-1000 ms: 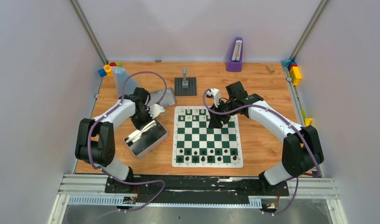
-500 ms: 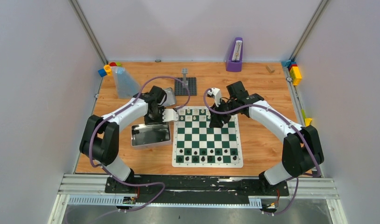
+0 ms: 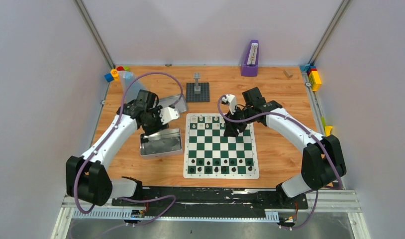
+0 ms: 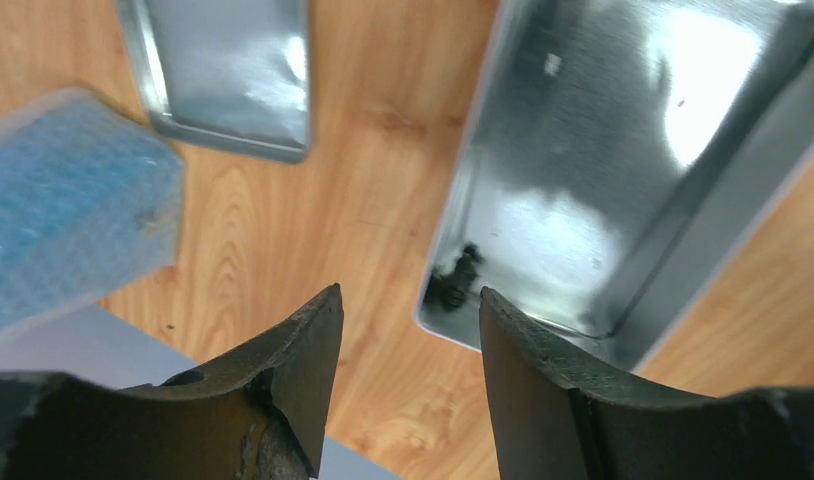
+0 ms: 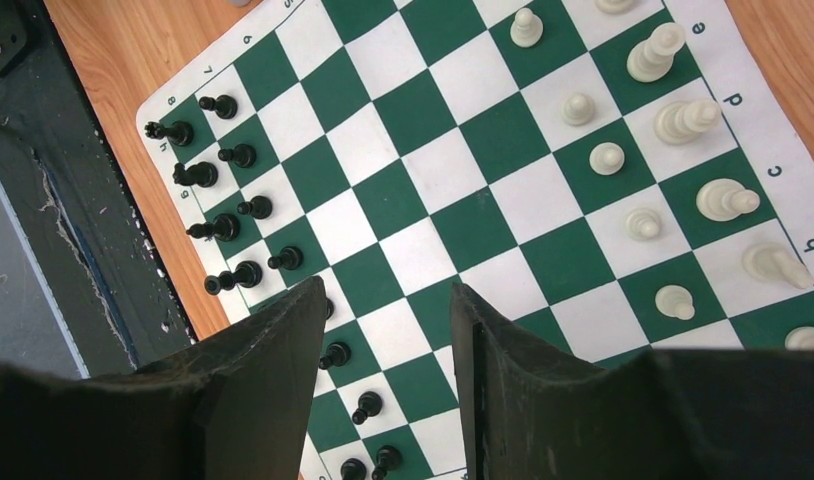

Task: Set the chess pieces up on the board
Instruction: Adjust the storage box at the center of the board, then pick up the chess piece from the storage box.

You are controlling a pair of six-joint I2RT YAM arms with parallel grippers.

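The left tool [image 4: 408,300] hangs released, nothing between its fingers, above a corner of the open silver tin [image 3: 160,143], which lies on the desk [image 3: 272,164] just left of the board [image 3: 221,147]. The right tool [image 5: 388,290] is likewise released and empty over the board's far half. Black pieces [image 3: 218,169] line the two near rows, and cream-white pieces [image 3: 209,119] stand in part of the far rows
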